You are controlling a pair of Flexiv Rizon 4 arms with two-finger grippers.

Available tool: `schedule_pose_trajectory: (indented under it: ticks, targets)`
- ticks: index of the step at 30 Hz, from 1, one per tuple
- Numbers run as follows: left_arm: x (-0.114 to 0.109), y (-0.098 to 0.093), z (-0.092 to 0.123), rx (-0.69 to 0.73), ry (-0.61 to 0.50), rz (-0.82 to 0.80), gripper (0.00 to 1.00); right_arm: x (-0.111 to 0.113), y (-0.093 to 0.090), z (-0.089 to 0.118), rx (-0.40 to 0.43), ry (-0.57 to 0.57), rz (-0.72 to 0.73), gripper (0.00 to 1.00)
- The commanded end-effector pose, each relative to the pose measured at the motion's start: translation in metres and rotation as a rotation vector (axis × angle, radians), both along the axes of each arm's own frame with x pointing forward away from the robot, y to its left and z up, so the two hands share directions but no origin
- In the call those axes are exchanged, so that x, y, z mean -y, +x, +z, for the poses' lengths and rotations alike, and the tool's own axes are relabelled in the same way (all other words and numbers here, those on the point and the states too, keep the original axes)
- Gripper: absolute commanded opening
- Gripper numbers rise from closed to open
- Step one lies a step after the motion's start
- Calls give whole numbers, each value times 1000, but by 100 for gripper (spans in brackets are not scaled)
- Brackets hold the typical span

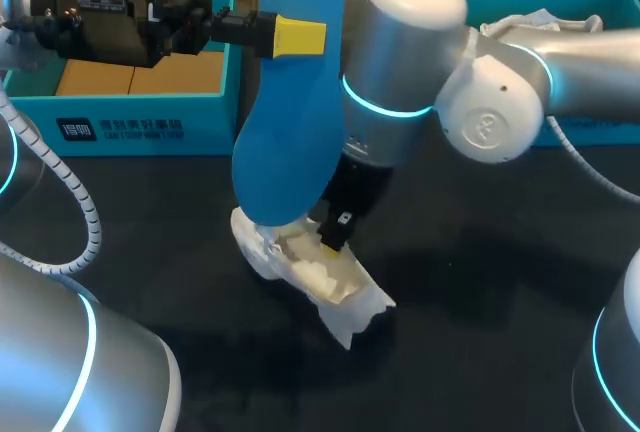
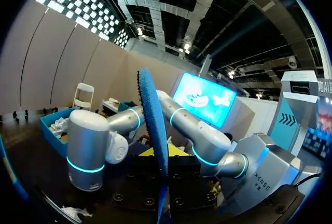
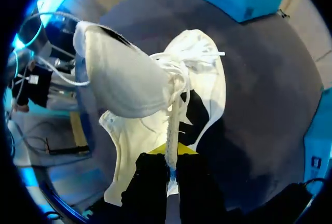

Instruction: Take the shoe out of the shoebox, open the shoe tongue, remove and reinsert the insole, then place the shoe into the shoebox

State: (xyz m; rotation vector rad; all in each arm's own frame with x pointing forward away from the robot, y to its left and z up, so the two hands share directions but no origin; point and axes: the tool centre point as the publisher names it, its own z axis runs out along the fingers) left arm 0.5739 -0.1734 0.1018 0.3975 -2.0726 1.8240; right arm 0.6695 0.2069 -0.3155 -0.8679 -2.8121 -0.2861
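A long blue insole (image 1: 295, 122) hangs upright above the table, its lower end just over the white shoe (image 1: 320, 277). My left gripper (image 1: 298, 37) is shut on the insole near its upper part. In the left wrist view the insole (image 2: 154, 125) stands edge-on between the fingers. The shoe lies on the dark table (image 1: 480, 352) with its tongue pulled up. My right gripper (image 1: 332, 242) reaches down onto it. In the right wrist view the shoe (image 3: 129, 84) fills the space ahead, and its tongue runs down between the fingers of my right gripper (image 3: 170, 169), which are shut on it.
A teal shoebox (image 1: 150, 112) with a cardboard bottom stands at the back left, right behind my left gripper. A second teal box (image 1: 560, 2) holding another white shoe stands at the back right, behind my right arm (image 1: 480, 102).
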Motion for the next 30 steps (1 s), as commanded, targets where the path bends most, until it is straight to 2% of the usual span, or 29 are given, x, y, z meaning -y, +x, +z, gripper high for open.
schedule_pose_trajectory:
  ticks: [1, 9, 13, 15, 20, 25, 30]
  targets:
    - [1, 1, 1, 0, 3, -1, 0, 9, -14, 11, 77, -53, -269, 0]
    - [1, 1, 1, 0, 3, -1, 0, 9, -14, 11, 77, -53, -269, 0]
    - [1, 1, 1, 0, 3, -1, 0, 23, -12, 12, 80, 49, -579, 0]
    - [1, 1, 1, 0, 3, -1, 0, 26, -14, 11, 94, 120, -645, 0]
    - [1, 1, 1, 0, 3, -1, 0, 27, -14, 1, 78, 152, -763, 0]
    - [1, 1, 1, 0, 3, -1, 0, 26, -11, -9, 88, 199, -799, 0]
    - [1, 1, 1, 0, 3, -1, 0, 25, -6, -11, 77, 197, -789, 0]
